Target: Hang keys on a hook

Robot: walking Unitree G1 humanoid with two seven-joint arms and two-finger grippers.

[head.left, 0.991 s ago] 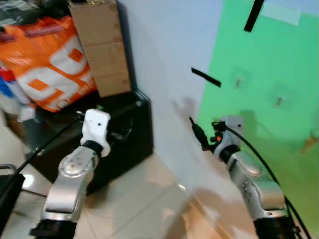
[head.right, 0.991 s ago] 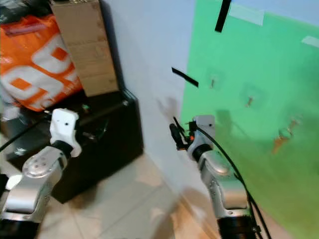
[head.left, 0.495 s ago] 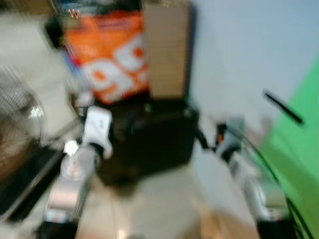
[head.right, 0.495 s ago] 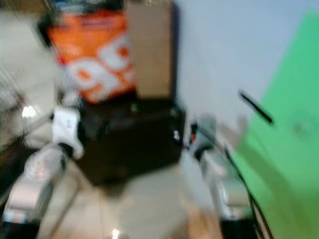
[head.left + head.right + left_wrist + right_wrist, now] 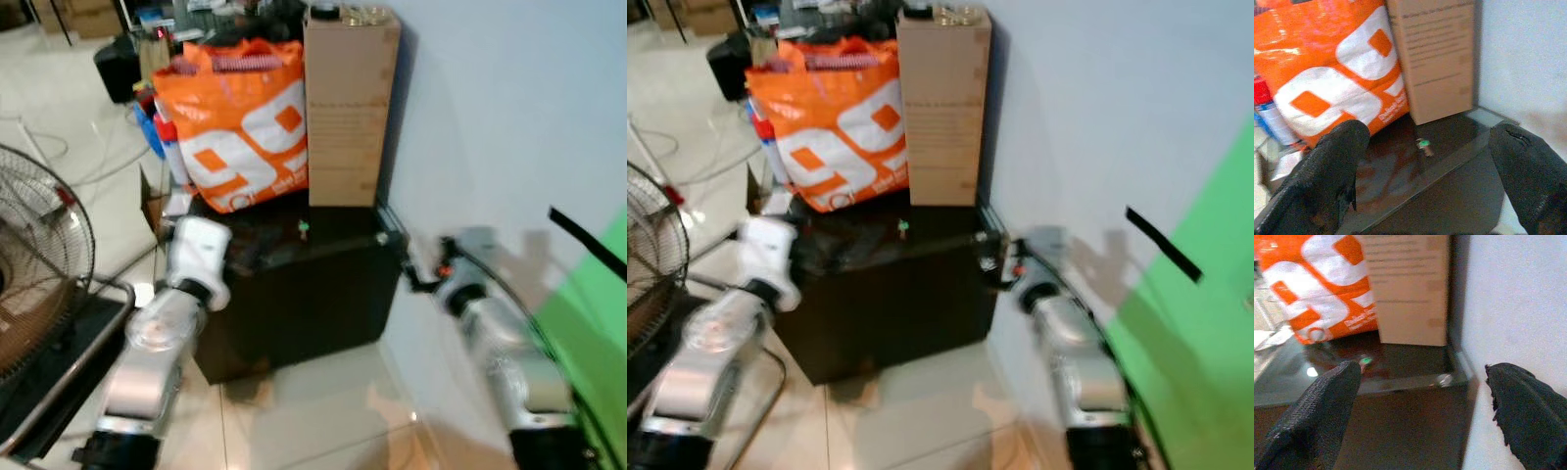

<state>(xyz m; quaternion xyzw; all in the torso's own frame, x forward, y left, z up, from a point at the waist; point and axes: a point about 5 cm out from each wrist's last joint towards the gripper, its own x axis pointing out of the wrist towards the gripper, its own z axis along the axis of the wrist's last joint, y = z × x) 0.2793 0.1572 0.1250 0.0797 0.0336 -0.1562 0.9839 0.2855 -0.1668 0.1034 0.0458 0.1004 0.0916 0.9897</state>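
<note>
A small key with a green tag [image 5: 303,230] lies on the glass top of a black cabinet [image 5: 323,294], in front of a cardboard box [image 5: 348,108]. The same key [image 5: 1424,145] shows between my left gripper's black fingers [image 5: 1334,166], which stand wide open and empty. My left gripper [image 5: 238,257] hovers at the cabinet's left side. At the cabinet's right corner my right gripper [image 5: 415,277] is close to the wall, open and empty, with the key [image 5: 1364,362] ahead of it. A green board [image 5: 593,304] at the far right is cut off by the frame edge.
An orange and white bag [image 5: 240,127] stands on the cabinet next to the box. A floor fan [image 5: 34,264] is on the left on the tiled floor. A black tape strip [image 5: 586,243] sticks to the pale wall [image 5: 490,108] at the right.
The camera has swung left. The green board with its hooks has slid almost out at the right and the cabinet now sits in the middle. Both grippers stay open.
</note>
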